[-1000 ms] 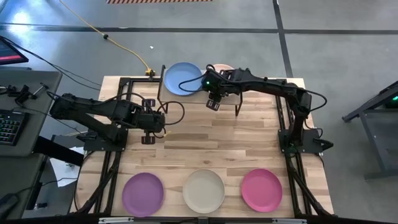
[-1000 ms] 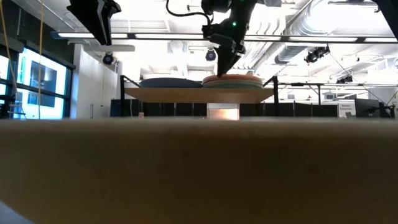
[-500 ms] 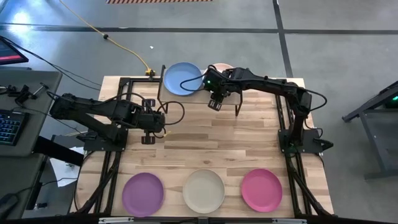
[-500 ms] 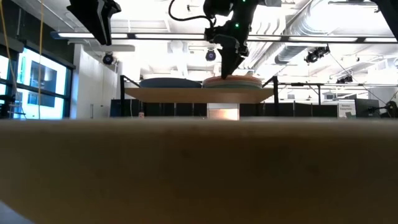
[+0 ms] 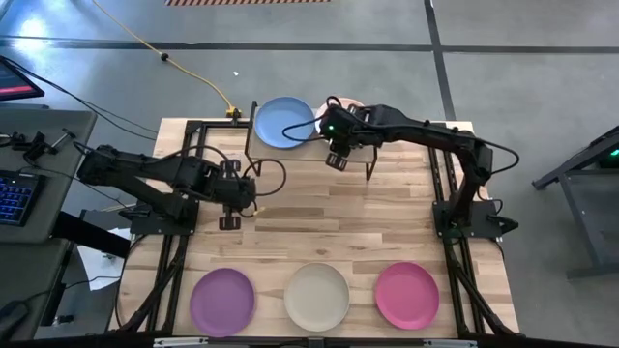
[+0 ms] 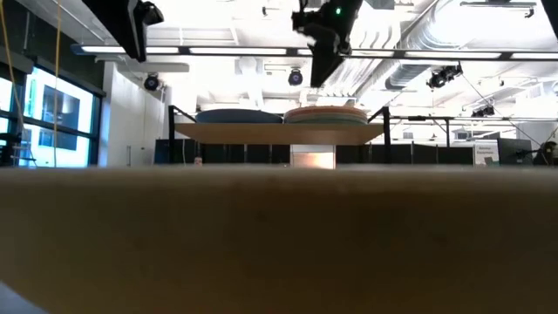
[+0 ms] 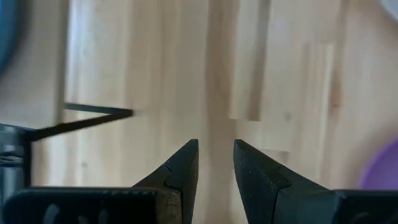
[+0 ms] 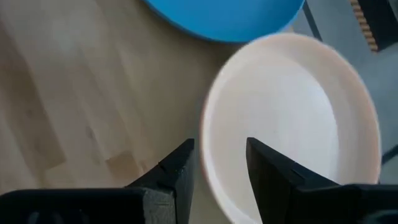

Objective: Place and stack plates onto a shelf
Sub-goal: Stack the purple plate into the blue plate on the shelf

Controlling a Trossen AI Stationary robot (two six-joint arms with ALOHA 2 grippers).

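A blue plate (image 5: 283,123) (image 6: 234,115) lies on the left half of the shelf (image 6: 279,131). Beside it stands a stack of plates (image 6: 327,113) with a pale pink plate (image 8: 292,124) on top, mostly hidden by my right arm in the high view. My right gripper (image 8: 221,149) (image 6: 319,80) hangs open above the stack's near-left rim and touches nothing. My left gripper (image 7: 216,146) (image 5: 231,215) hovers open over bare wood at the table's left middle. Purple (image 5: 221,300), cream (image 5: 316,296) and magenta (image 5: 406,294) plates lie flat along the near edge.
The shelf's thin black legs (image 5: 370,170) stand on the far part of the table. Black arm mounts (image 5: 455,217) flank the left and right sides. A yellow cable (image 5: 184,68) runs on the floor beyond the far edge. Bare wood lies between the shelf and the near plates.
My right gripper has risen from just above the stack's rim to well above it, drifting slightly toward the table's right. The stack and the blue plate have stayed in place on the shelf.
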